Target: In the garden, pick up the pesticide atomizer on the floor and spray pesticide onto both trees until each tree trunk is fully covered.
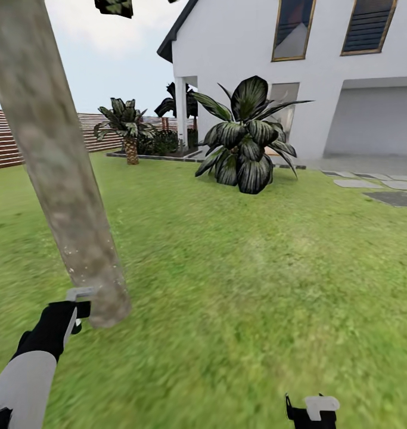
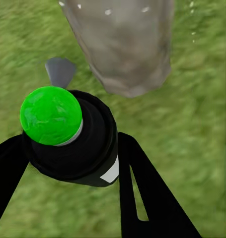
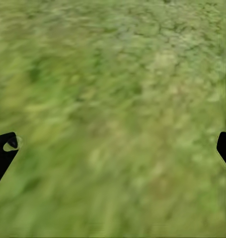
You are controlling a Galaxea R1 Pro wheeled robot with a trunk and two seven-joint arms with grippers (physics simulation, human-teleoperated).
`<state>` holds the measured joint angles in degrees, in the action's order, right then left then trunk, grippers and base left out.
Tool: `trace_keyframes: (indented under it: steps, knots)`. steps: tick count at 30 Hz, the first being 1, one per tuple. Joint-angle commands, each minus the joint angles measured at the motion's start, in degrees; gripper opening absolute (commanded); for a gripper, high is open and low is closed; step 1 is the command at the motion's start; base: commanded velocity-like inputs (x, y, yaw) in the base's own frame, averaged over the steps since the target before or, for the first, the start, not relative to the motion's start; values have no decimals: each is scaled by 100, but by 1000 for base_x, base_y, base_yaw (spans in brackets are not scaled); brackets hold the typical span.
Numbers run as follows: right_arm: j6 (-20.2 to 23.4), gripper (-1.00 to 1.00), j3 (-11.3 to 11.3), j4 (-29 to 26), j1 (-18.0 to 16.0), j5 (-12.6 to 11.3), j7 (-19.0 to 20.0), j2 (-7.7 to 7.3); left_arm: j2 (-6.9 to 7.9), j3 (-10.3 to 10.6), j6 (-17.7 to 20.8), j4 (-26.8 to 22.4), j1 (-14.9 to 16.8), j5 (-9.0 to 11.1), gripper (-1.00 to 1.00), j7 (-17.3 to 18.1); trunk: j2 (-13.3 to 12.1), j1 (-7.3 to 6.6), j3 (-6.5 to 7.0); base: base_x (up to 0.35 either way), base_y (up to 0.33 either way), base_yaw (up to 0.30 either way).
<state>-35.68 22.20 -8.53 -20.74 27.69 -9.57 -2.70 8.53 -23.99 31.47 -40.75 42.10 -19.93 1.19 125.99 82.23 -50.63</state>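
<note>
A thick pale mottled tree trunk [image 1: 54, 161] rises at the left of the head view, and its foot meets the grass floor [image 1: 239, 286]. My left gripper [image 1: 66, 319] is right beside the trunk's base, shut on the pesticide atomizer [image 1: 78, 295]. In the left wrist view the atomizer [image 2: 50, 115] is a black bottle with a bright green cap, clamped in my left gripper [image 2: 73, 148] and pointing at the trunk [image 2: 122, 44] close ahead. Small pale specks dot the lower trunk. My right gripper [image 1: 310, 411] hangs low over the grass and is open [image 3: 115, 144] with nothing in it.
A big dark-leaved plant [image 1: 245, 140] stands mid-lawn ahead. A short palm [image 1: 127, 128] and a slatted fence [image 1: 6, 143] are at the back left. The white house [image 1: 322, 71] and grey stepping stones [image 1: 376, 185] lie to the right.
</note>
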Motion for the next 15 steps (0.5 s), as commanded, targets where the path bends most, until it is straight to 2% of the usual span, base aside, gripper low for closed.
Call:
trace_keyframes:
  steps: [1,5,11,15]
  knots:
    - [0,100,-3,0,0,0,0,-1,10,-4,3,-2,0,3,-100,-6,0,0,0,130,-256,0]
    - [0,100,-4,0,0,0,-1,6,26,-1,8,-3,0,-1,-100,-20,0,0,0,54,-265,109]
    - [0,100,-5,0,0,0,-1,7,51,-51,19,29,-8,-24,-100,-35,0,0,0,9,-271,268]
    - [0,100,-5,0,0,0,-1,7,31,-61,26,48,-9,-18,-100,-40,0,0,0,97,-271,276]
